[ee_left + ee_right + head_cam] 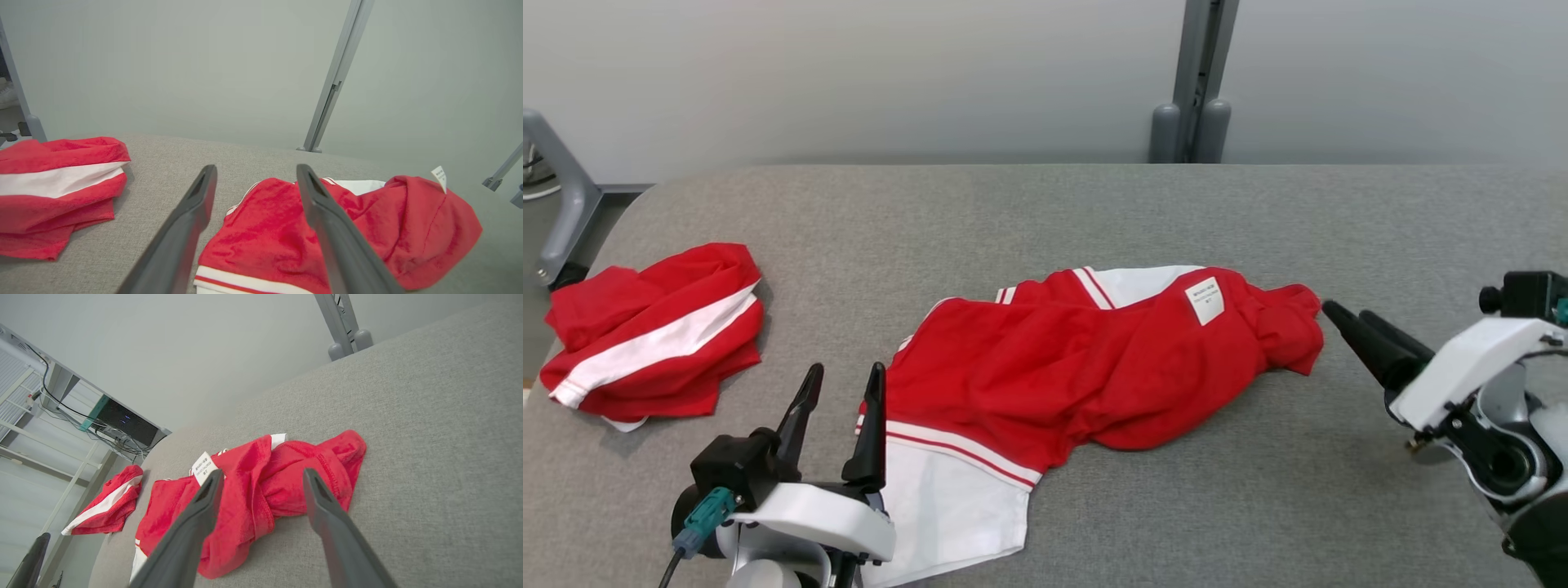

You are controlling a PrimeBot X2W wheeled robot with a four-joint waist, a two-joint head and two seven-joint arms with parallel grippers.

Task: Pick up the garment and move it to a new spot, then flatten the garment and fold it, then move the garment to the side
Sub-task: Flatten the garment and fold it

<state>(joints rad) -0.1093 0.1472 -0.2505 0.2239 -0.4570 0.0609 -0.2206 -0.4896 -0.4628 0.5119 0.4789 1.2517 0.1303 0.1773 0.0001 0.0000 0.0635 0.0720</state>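
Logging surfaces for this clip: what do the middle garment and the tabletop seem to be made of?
Garment: soft red fabric with white panels, matte and slightly fuzzy, likely a knit; it bunches and creases limply. Tabletop: grey woven-looking textile covering, matte, with a fine flecked grain; whatever lies beneath is hidden.

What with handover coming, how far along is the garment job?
Done, perhaps: the red garment lies in the middle of the table, possibly already moved there. In hand: nothing; the left gripper and right gripper flank it, open and empty. Left: it lies crumpled, so flattening, folding and moving aside remain. A second garment lies bunched at the left end.
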